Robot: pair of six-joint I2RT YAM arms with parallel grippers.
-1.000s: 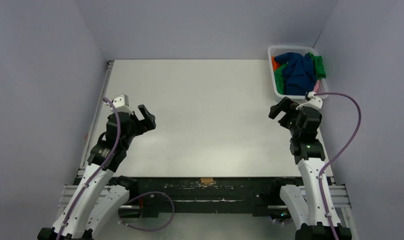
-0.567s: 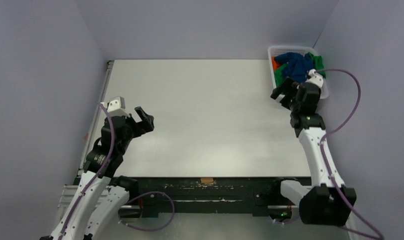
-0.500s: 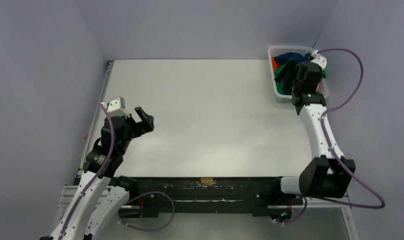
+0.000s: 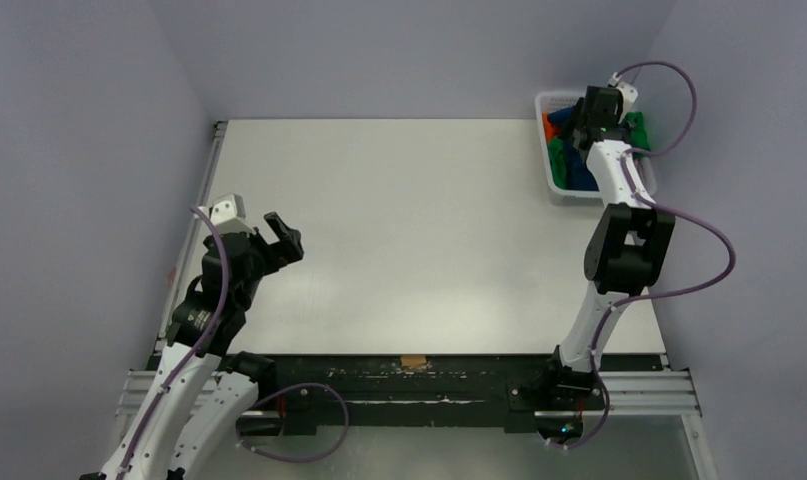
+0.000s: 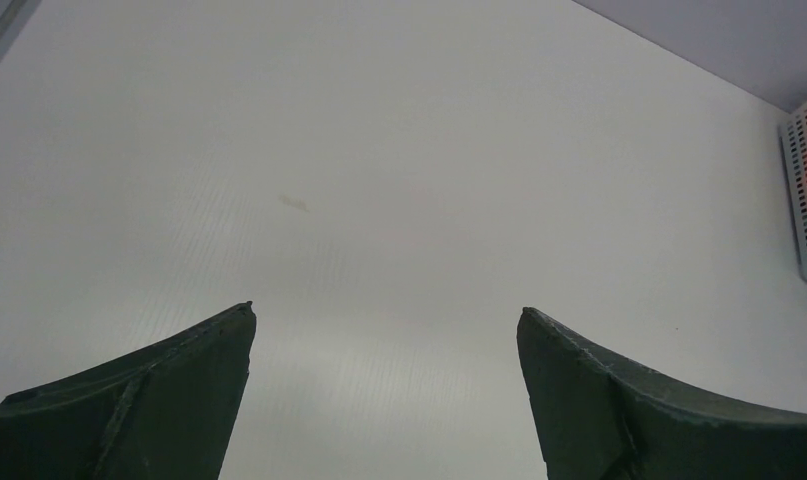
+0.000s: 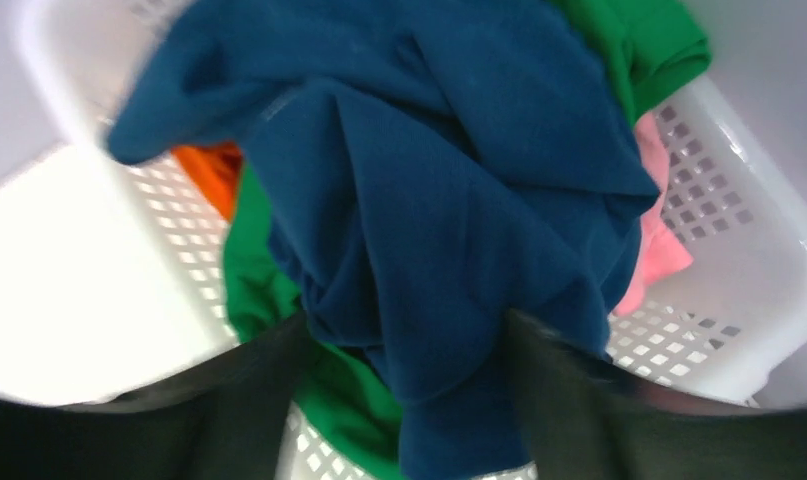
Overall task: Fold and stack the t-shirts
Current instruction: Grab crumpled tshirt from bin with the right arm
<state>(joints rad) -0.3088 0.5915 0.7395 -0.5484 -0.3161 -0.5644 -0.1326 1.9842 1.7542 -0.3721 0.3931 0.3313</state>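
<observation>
— Where's the navy t-shirt (image 6: 429, 200)?
— Topmost of the t-shirts (image 6: 259, 270) heaped in the basket (image 6: 759, 280), at the bench's (image 5: 379, 150) far right corner. A fold sits between the fingers (image 6: 229, 400) of the right hand (image 6: 407, 330).
— Gripped?
— Can't tell. The left hand (image 5: 386, 320) gapes wide near the left edge.

Pale lavender walls (image 4: 99, 150) on three sides, white table (image 4: 409, 230), black rail (image 4: 409, 377) along its near edge

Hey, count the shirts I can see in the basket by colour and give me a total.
Blue shirt: 1
Green shirt: 1, perhaps 2 (two separate patches)
Orange shirt: 1
Pink shirt: 1
Total: at least 4, all in the basket
</observation>
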